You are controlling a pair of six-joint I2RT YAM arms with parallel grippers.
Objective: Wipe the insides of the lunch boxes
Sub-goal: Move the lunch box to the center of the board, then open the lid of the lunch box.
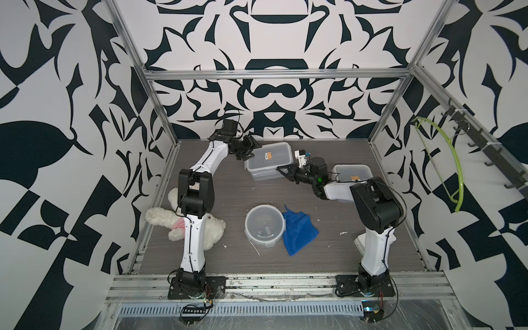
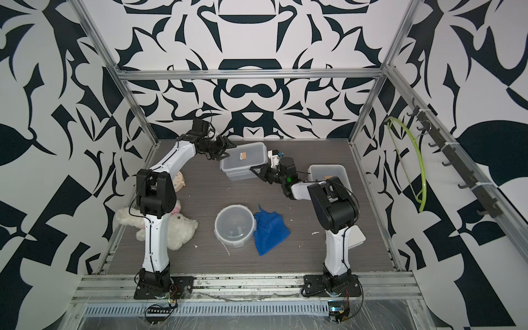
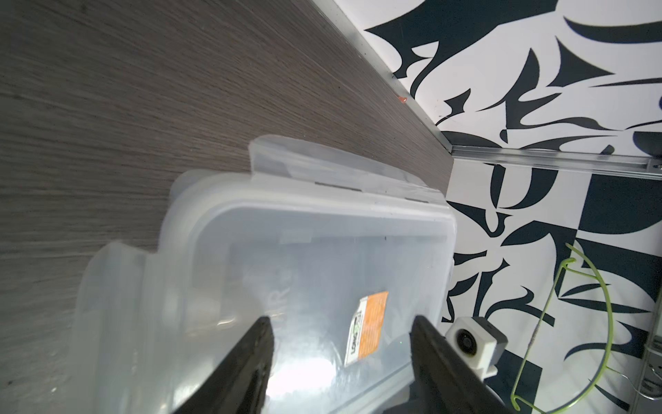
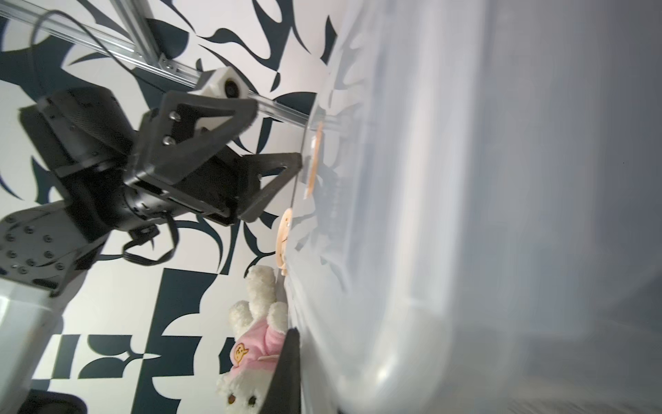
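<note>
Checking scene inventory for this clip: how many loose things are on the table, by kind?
Lunch boxes: 3 (rectangular box, square box, round box)
Blue cloth: 1
Plush toy: 1
Beige clock: 1
Pale flat piece, perhaps a lid: 1
Total: 7

Rectangular lunch box [image 1: 268,155] back centre; square lunch box [image 1: 354,171] right of it. Round lunch box [image 1: 264,225] front centre, cloth [image 1: 298,233] touching its right. Plush toy [image 1: 213,230] far left.
</note>
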